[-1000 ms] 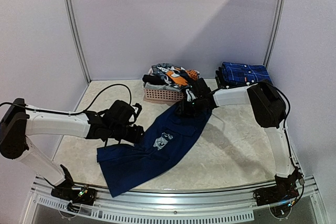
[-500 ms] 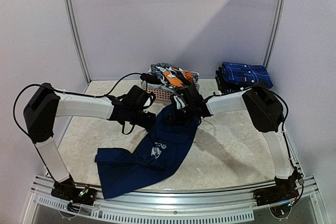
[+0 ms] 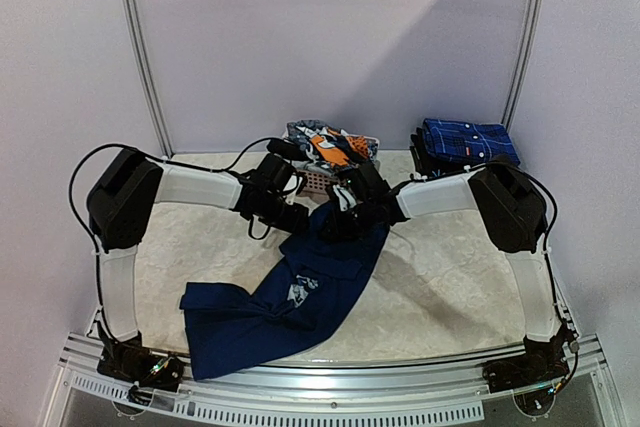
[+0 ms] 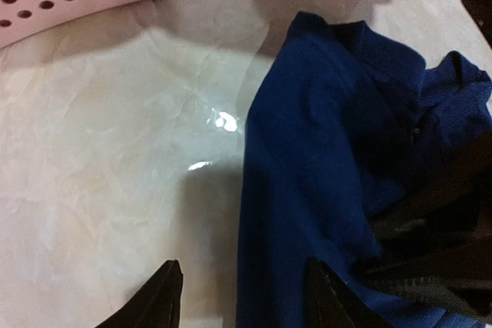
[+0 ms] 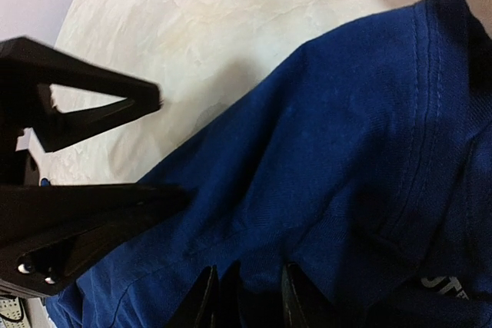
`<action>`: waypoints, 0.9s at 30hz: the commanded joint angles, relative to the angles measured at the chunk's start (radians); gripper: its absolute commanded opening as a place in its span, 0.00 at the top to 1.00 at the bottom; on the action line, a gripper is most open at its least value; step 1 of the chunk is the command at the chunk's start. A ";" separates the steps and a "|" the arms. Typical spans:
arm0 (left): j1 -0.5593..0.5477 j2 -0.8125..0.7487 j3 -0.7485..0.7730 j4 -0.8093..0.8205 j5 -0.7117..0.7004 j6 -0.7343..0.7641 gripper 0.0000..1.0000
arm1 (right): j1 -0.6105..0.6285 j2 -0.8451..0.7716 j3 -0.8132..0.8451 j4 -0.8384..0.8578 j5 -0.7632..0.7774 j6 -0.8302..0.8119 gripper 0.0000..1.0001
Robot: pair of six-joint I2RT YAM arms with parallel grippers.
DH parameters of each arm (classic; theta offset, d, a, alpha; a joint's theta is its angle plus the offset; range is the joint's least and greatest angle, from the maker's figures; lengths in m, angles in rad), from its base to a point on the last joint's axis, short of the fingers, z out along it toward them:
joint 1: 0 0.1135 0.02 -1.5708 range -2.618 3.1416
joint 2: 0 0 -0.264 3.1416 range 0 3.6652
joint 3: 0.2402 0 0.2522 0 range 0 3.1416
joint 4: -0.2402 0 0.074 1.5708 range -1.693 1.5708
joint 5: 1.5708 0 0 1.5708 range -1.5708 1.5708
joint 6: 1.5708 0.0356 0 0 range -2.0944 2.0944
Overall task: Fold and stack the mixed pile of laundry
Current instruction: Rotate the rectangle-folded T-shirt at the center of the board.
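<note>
ROBOT: Left arm has swung in from the left side to the far middle. Left gripper (image 3: 294,218) is now just beside right gripper (image 3: 338,221), near the pink basket (image 3: 318,185). The navy T-shirt (image 3: 300,292) has shifted only a little.

QC: Grip states?

ROBOT: My right fingers are pinched on the shirt's upper part, with fabric gathered between them. My left fingers stand apart, straddling the shirt's side edge, one over bare table (image 4: 100,190). The left holds nothing.

QC: Where's the shirt?

ROBOT: It runs diagonally across the table, from my grippers down to the near-left edge, and the lower half is crumpled. The rest of the laundry pile (image 3: 330,144) sits in the basket. A folded blue plaid stack (image 3: 465,140) lies far right.

QC: Handling?

ROBOT: I judge it light, limp and not fragile. It sags wherever unsupported and drags on the table. A single pinch just ropes it up. I'd take the free shoulder or side seam with the left, where the layers are doubled and less likely to slip. Then I'd spread it taut between both grippers.
</note>
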 commanded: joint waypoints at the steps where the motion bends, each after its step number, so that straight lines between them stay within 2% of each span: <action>1: 0.014 0.075 0.080 -0.030 0.084 0.014 0.45 | 0.008 0.007 -0.038 -0.104 0.026 -0.013 0.71; 7: 0.014 0.142 0.127 -0.029 0.129 -0.002 0.54 | 0.008 -0.014 -0.060 -0.112 0.051 -0.016 0.71; 10: 0.014 0.179 0.149 -0.034 0.154 -0.016 0.66 | 0.009 -0.015 -0.065 -0.112 0.054 -0.017 0.71; 14: 0.014 0.202 0.138 0.000 0.176 -0.035 0.90 | 0.008 -0.020 -0.080 -0.105 0.055 -0.015 0.71; 16: 0.014 0.186 0.111 0.028 0.170 -0.044 0.98 | 0.009 -0.034 -0.095 -0.103 0.062 -0.012 0.71; 27: 0.032 0.074 -0.044 0.101 0.048 -0.071 1.00 | 0.007 -0.201 -0.214 -0.101 0.144 -0.009 0.68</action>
